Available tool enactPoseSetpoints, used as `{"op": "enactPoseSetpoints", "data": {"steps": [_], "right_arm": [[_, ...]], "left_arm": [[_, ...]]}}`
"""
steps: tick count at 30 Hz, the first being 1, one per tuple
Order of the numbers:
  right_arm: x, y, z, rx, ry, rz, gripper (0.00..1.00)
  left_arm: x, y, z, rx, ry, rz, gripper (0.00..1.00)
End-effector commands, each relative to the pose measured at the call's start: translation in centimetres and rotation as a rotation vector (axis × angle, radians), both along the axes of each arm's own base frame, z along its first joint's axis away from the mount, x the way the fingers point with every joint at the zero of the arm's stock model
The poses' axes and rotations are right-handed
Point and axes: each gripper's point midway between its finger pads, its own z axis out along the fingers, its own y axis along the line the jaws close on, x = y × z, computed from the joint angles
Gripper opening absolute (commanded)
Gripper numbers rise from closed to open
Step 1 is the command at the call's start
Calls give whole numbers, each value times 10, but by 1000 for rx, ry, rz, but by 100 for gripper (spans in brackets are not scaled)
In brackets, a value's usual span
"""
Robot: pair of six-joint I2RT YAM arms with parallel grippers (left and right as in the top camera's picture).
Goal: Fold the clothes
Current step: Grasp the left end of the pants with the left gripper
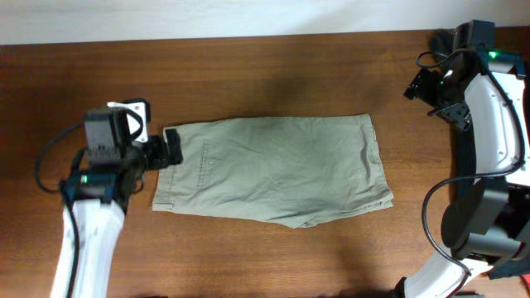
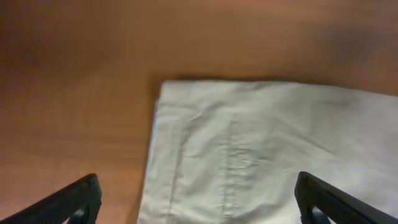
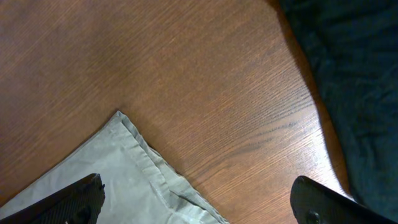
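Observation:
The clothes are a pair of light khaki shorts, lying flat and folded lengthwise on the brown table, waistband end to the left. My left gripper is open at the left edge of the shorts, high above the waistband. In the left wrist view its fingers straddle the waistband and a stitched pocket seam. My right gripper is open and empty, raised over the table's far right, apart from the shorts. The right wrist view shows a hemmed corner of the shorts below it.
The wooden table ends at a white wall along the top. The right arm's base and cables stand at the right edge. The right wrist view shows the table with a dark cloth at the right.

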Motion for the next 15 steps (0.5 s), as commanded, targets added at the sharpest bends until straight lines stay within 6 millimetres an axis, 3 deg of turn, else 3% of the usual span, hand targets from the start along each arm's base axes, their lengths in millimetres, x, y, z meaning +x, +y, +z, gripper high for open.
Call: {"op": "enactPoseSetpoints", "data": {"steps": [1,3,8,10,15], "right_arm": [[2,-2,9,-14,-22,-4,99],[2,-2,9,-14,-23,-4,99],[2,-2,9,-14,-22,-4,99],[2,-2,9,-14,-22,-4,99],[2,-2,9,-14,-22,-4,99]], "left_arm": [[10,44,-37,-98,121,214,99],[9,50,-61,-166,188,161,99],[10,31,-110,-271,299,-30,99],[9,19,-123,-306,326,-103,99],[6,18,-148,-322,385,-117,99]]}}
